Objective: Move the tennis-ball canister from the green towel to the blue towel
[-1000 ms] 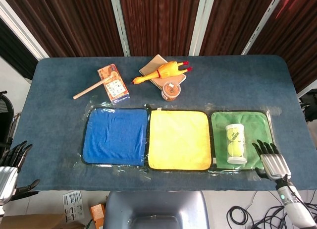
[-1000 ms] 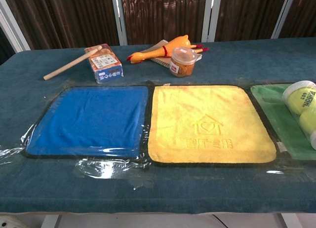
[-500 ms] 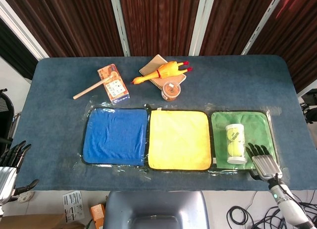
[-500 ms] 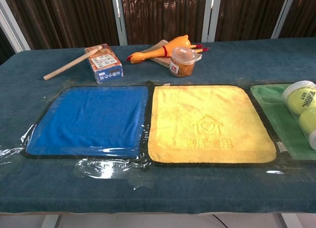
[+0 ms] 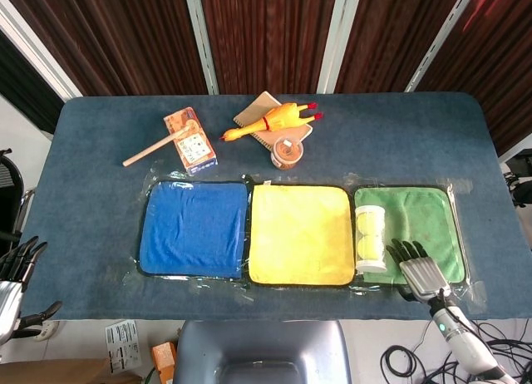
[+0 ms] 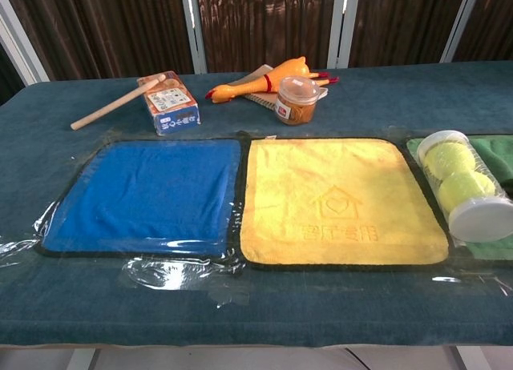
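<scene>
The clear tennis-ball canister (image 5: 370, 238) lies on its side at the left edge of the green towel (image 5: 424, 218), white lid toward me; the chest view shows the canister (image 6: 463, 186) at its right edge, on the green towel (image 6: 495, 155). My right hand (image 5: 418, 270) sits just right of the canister's near end with fingers spread, holding nothing; whether it touches the canister is unclear. The blue towel (image 5: 195, 228) lies bare at the left of the row, seen as the blue towel (image 6: 148, 194) in the chest view. My left hand (image 5: 12, 272) hangs open off the table's near-left corner.
A yellow towel (image 5: 301, 233) separates the blue and green ones. Behind the row lie a rubber chicken (image 5: 270, 122) on a notebook, a small lidded jar (image 5: 288, 151), an orange box (image 5: 189, 140) and a wooden stick (image 5: 148, 152).
The canister has shifted left from the middle of the green towel to its left edge. My right hand has moved left and slightly nearer, following it. The left hand barely moved.
</scene>
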